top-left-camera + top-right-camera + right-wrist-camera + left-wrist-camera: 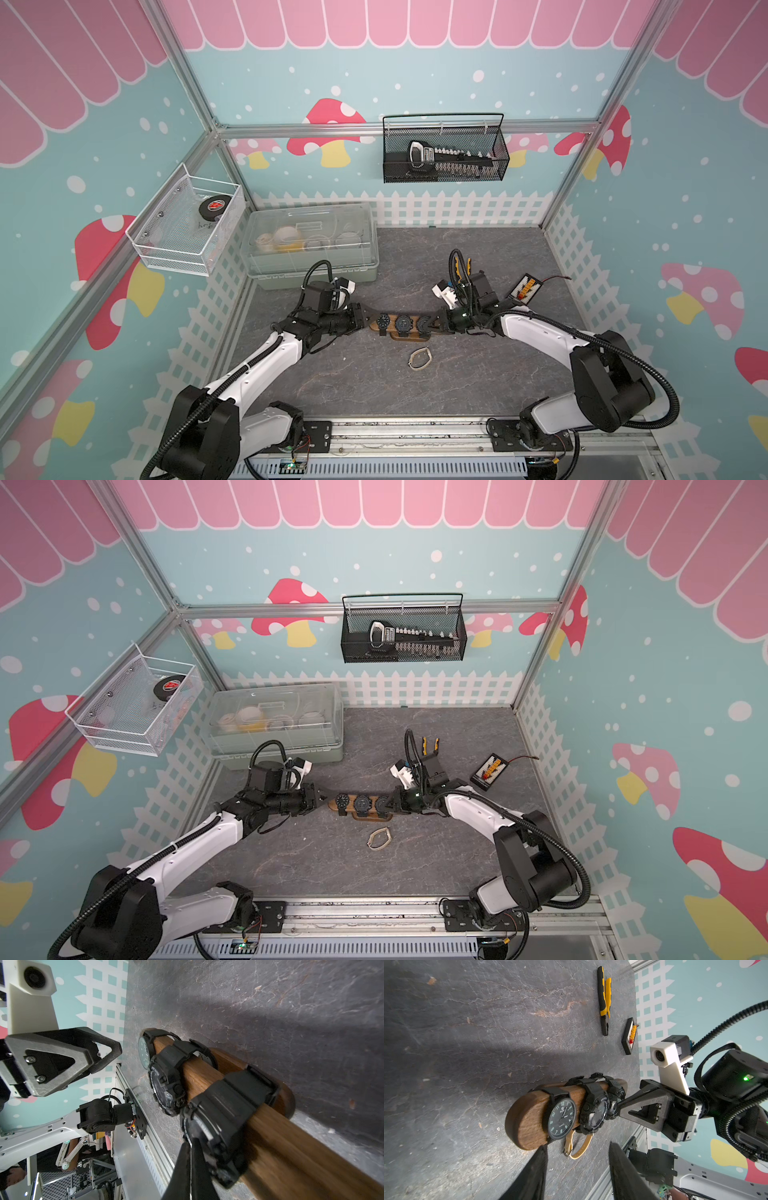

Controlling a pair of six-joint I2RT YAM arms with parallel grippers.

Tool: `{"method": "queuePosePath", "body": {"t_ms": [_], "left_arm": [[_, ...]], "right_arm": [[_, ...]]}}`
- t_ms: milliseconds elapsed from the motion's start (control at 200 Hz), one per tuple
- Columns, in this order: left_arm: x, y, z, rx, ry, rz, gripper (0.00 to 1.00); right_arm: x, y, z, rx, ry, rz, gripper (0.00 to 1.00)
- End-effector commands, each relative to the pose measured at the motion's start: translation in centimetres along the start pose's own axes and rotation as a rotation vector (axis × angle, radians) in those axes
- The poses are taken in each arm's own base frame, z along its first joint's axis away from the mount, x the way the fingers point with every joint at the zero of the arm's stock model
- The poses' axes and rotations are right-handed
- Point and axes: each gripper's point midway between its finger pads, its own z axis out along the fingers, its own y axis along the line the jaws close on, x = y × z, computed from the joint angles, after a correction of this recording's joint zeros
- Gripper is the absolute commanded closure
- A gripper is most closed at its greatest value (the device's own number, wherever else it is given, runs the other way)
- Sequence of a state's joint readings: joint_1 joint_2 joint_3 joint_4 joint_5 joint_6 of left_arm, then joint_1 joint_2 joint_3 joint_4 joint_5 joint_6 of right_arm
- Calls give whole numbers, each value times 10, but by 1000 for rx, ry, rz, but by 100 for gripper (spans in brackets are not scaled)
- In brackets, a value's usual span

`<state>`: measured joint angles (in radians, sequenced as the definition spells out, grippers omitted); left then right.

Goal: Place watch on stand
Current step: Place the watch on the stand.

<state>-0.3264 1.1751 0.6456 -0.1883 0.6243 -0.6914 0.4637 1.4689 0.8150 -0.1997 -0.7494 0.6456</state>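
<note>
While the right hand sits clenched with its tips pressed against the case of the end watch, I can't tell that it pinches anything; this looks like a push, not a grip. That watch is wrapped round the right part of the stand, right of the middle watch and the dial watch. A tan watch lies loose on the worktop just near of the bar, not on it yet. The left hand is released, fingers spread at the bar's left end, clasping nothing. Here's the danger: with nothing clamped, a shove along the bar could skid the stand left or rock it on its smaller base. The tips could also slip off that knobbly case into the middle watch. The wood is smooth, grained and round-ended, so straps may rotate. Two watches are chunky matte black, the dial watch flat and thin-rimmed, the tan strap slim and limp, the worktop dark and veined.
</note>
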Motion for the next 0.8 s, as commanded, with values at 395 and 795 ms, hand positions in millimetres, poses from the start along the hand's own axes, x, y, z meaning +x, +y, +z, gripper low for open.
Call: {"method": "queuePosePath", "body": {"t_ms": [395, 795], "left_arm": [[-8, -15, -18, 10, -49, 48, 51], [25, -26, -21, -85, 9, 201, 50]], "right_arm": [[39, 7, -32, 207, 52, -139, 96], [79, -15, -28, 345, 132, -160, 94]]}}
